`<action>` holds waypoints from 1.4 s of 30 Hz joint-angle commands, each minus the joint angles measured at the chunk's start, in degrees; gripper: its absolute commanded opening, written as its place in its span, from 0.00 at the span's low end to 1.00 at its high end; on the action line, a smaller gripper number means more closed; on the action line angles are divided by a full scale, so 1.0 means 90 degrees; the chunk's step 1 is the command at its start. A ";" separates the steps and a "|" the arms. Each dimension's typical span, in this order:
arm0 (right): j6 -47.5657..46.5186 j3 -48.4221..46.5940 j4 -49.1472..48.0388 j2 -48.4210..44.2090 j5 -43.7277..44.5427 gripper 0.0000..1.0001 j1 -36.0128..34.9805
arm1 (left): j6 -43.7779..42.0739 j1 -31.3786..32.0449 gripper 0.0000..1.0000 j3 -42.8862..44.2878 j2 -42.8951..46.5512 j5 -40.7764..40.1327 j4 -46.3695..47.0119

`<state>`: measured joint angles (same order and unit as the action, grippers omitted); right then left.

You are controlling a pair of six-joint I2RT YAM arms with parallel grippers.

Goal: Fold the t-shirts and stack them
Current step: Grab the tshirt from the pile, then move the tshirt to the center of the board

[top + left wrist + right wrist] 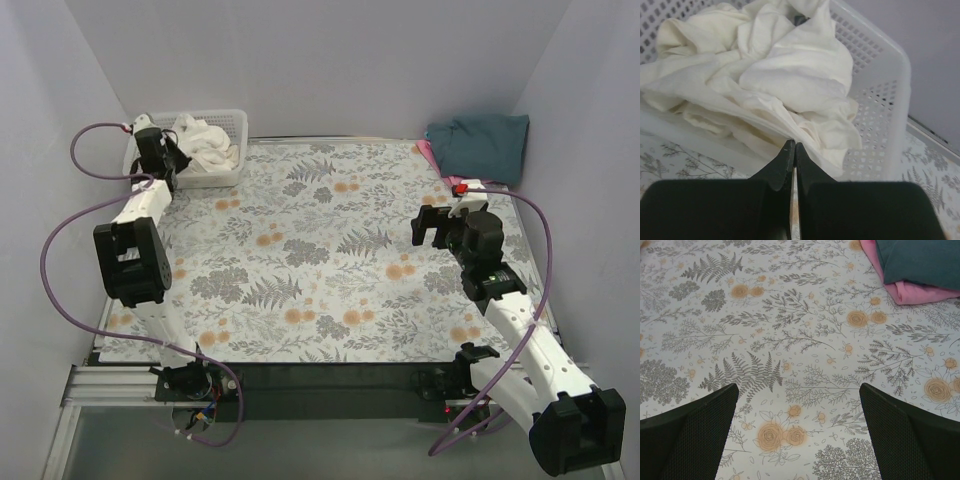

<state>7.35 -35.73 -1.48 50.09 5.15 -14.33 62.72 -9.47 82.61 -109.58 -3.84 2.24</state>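
Crumpled cream t-shirts [207, 143] [790, 75] fill the white lattice basket [236, 121] [892, 95] at the table's back left. One fold spills over the basket's near wall. My left gripper [181, 158] [792, 145] is at that wall, shut, with its tips pinching the hanging fold of a cream t-shirt. At the back right corner a folded dark teal t-shirt [480, 146] [920, 260] lies on a pink t-shirt [425, 151] [915, 292]. My right gripper [432, 226] [797, 387] hovers open over the floral tablecloth to the right of centre, holding nothing.
A floral cloth [310, 250] covers the table. White walls close in the left, back and right sides. Purple cables [85, 150] loop beside the left arm and along the right arm. The basket stands against the left wall.
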 commanded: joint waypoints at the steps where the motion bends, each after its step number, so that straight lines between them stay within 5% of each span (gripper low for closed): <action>1: 0.0052 -0.0044 -0.0178 0.0050 -0.0064 0.98 0.0010 | 0.0169 -0.0012 0.00 0.0303 0.0856 0.1595 0.0366; 9: 0.0042 -0.0054 -0.0178 0.0099 0.0024 0.98 0.0010 | 0.0218 0.0271 0.00 0.1279 0.1794 0.4105 0.0961; 14: 0.0042 -0.0064 -0.0178 0.0148 0.0063 0.98 0.0020 | 0.1106 0.0310 0.00 0.2246 0.1707 0.6114 0.1672; 21: 0.0032 -0.0054 -0.0158 0.0050 0.0121 0.98 0.0010 | 0.4911 0.0583 0.00 0.3329 0.0976 0.7934 0.4857; 25: 0.0032 -0.0044 -0.0158 0.0031 0.0141 0.98 0.0010 | 0.5082 0.1226 0.00 0.3946 0.0789 0.8248 0.4791; 31: 0.0032 -0.0073 -0.0158 0.0177 0.0092 0.98 0.0010 | 0.4985 0.1803 0.00 0.3410 0.1198 0.8424 0.4917; 36: 0.0032 -0.0074 -0.0158 0.0275 0.0121 0.98 0.0010 | 0.3472 0.2322 0.00 0.3439 0.1715 0.8288 0.3425; 42: 0.0071 -0.0093 -0.0197 0.0421 0.0034 0.98 0.0010 | 0.4182 0.2625 0.00 0.3331 0.1346 0.8444 0.3784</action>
<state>7.38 -35.73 -1.48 53.36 5.80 -14.33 98.19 13.37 112.86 -99.31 72.66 34.98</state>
